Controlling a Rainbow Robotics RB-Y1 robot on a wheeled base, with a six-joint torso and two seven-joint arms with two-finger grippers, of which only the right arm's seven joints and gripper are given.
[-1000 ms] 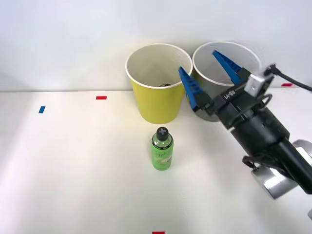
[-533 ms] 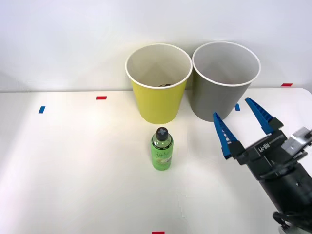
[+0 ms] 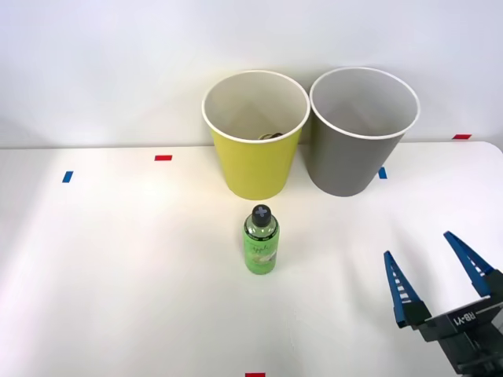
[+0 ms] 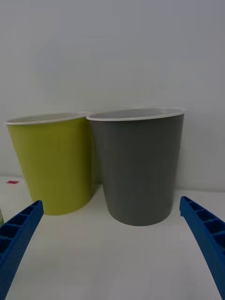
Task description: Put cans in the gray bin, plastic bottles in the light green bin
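The white table (image 3: pixel 118 267) is carrying small red and blue tape marks, and nothing is standing between the bins and the bottle. The light green bin (image 3: pixel 255 133) and the gray bin (image 3: pixel 363 129) are standing upright, just beside each other at the back, with the green bottle (image 3: pixel 260 239) upright in front of the light green bin, dark cap up. The right gripper (image 3: pixel 435 271) is sitting wide open and empty at the near right, having pulled back from the bins since a second ago.

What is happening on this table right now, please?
A robot is sorting bottles and cans into two bins. Its right gripper hangs open and empty at the near right of the table. A green plastic bottle stands upright in front of the light green bin, not yet picked up. The gray bin stands beside that bin.
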